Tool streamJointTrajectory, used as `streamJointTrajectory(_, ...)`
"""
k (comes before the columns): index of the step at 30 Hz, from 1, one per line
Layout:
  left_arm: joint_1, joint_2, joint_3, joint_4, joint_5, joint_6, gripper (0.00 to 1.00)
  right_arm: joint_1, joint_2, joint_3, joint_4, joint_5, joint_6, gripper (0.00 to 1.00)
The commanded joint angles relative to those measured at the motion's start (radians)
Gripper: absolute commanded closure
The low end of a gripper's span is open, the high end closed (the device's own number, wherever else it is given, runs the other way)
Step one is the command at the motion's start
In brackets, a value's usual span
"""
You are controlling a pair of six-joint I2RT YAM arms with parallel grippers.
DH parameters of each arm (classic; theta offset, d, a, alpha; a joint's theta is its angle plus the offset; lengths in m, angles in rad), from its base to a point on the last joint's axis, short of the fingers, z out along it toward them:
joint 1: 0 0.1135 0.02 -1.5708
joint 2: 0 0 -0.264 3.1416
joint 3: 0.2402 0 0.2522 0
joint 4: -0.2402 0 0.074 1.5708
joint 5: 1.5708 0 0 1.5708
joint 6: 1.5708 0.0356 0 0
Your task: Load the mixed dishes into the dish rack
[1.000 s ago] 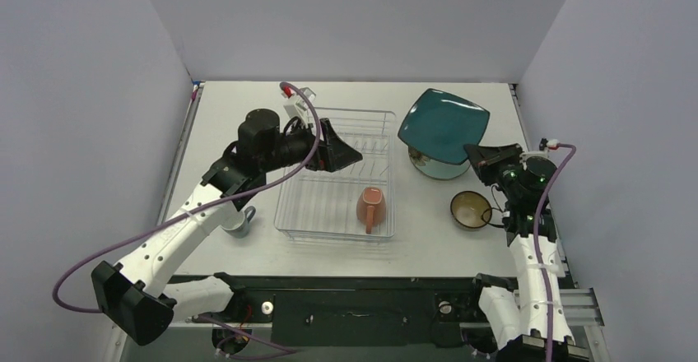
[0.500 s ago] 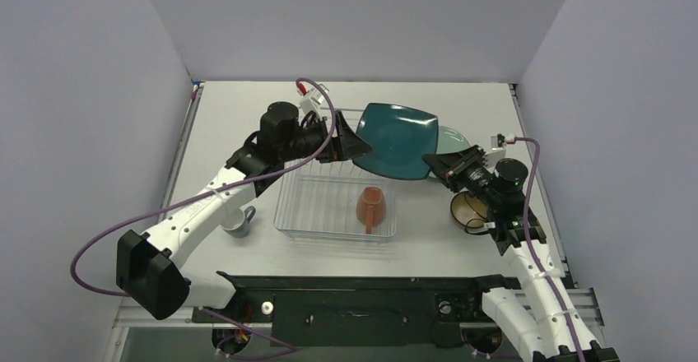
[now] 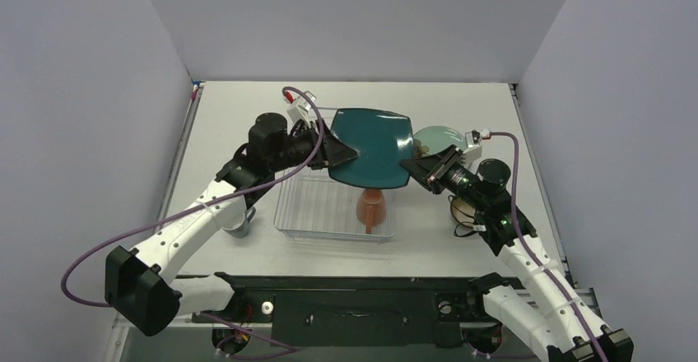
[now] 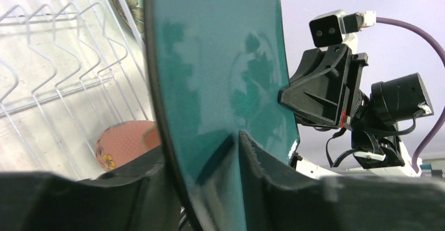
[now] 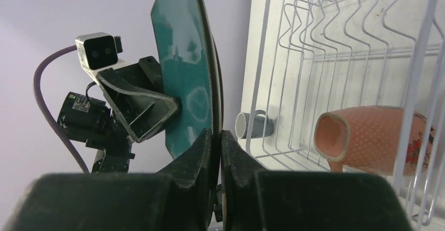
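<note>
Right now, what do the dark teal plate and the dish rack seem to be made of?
The dark teal plate looks like glazed ceramic: its glossy face shows clear reflections. The dish rack looks like thin bent metal wire, silver or pale coated; I cannot tell which.

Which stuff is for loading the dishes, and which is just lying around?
For the job: dark teal plate, dish rack, salmon mug, grey-blue mug, pale teal plate, brown bowl.
Just there: purple cable, table.
</note>
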Motion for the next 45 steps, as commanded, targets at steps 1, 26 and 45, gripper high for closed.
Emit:
streamJointTrajectory(1, -0.002, -0.050, -0.003, 0.071, 0.023, -0.002, 0.70, 0.068, 0.021, 0.046, 0.248, -0.037, 0.010, 1.00)
streamJointTrajectory(26, 0.026, -0.177, -0.235, 0.548, 0.098, -0.337, 1.00, 0.263, 0.023, 0.078, 0.174, 0.207, -0.281, 0.36)
streamJointTrajectory(45, 0.058, -0.151, -0.291, 0.725, 0.195, -0.433, 1.00, 0.189, 0.080, 0.087, 0.306, -0.024, -0.169, 0.47)
